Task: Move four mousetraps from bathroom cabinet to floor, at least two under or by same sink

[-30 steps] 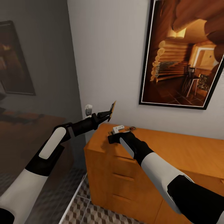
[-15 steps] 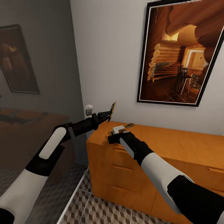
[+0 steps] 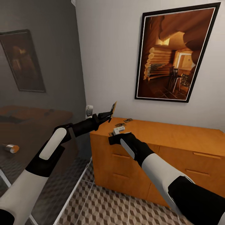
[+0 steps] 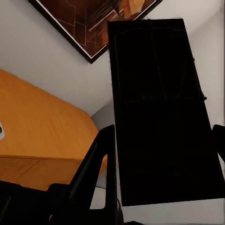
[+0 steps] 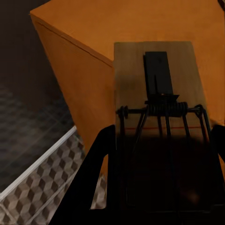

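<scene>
Mousetraps (image 3: 123, 122): two lie on the cabinet (image 3: 175, 134) top.

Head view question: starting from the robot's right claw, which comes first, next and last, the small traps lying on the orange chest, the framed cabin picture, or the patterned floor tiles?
1. The traps on the chest, just beyond the right gripper.
2. The floor tiles, below it.
3. The cabin picture, high on the wall.

Cabinet (image 3: 175, 140) orange-brown; floor (image 3: 106, 206) brown-beige cube pattern; mousetrap (image 5: 159, 112) tan wood, dark metal.
</scene>
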Tool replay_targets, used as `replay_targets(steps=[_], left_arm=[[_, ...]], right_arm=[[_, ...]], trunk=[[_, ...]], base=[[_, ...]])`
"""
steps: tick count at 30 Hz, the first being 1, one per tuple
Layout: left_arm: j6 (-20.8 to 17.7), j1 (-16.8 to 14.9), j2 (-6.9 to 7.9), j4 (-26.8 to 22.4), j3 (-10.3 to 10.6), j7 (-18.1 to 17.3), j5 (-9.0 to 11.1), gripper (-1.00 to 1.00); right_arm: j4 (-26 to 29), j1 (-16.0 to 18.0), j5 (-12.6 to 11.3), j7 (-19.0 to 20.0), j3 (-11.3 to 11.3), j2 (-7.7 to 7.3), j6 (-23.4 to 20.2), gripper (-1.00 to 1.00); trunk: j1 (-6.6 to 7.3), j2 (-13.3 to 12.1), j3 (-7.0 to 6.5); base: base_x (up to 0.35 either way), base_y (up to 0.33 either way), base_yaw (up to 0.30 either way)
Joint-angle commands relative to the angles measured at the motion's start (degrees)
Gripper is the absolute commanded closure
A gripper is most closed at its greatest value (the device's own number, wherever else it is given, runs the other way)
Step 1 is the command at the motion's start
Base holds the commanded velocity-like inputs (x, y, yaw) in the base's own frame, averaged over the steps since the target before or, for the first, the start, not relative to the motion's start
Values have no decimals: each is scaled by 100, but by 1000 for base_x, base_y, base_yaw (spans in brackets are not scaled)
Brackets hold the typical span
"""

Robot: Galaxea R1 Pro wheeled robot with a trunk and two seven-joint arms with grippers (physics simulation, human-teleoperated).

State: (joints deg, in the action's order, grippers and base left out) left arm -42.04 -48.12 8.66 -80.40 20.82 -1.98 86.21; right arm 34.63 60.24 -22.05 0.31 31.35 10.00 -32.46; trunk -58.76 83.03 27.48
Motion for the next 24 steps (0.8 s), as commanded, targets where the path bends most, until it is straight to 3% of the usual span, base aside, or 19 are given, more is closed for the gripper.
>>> replay_targets(steps=[1, 7, 20, 24], left_arm=[[-6, -5, 4, 1, 5, -13, -17, 100], [-5, -6, 4, 5, 6, -13, -17, 100], [2, -5, 4, 7, 1, -13, -17, 100], [-3, -5, 4, 7, 1, -13, -17, 100]], right_arm=[[-2, 5, -1, 13, 6, 0, -23, 100], [-10, 5, -1, 13, 6, 0, -23, 100], [-11, 5, -1, 13, 5, 0, -23, 100], [-14, 5, -1, 13, 3, 0, -23, 100]], trunk=[[4, 4, 6], [4, 4, -14], [4, 4, -85], [4, 4, -107]], base=[[-335, 0, -4], [-327, 0, -151], [-32, 0, -259], [-241, 0, -261]])
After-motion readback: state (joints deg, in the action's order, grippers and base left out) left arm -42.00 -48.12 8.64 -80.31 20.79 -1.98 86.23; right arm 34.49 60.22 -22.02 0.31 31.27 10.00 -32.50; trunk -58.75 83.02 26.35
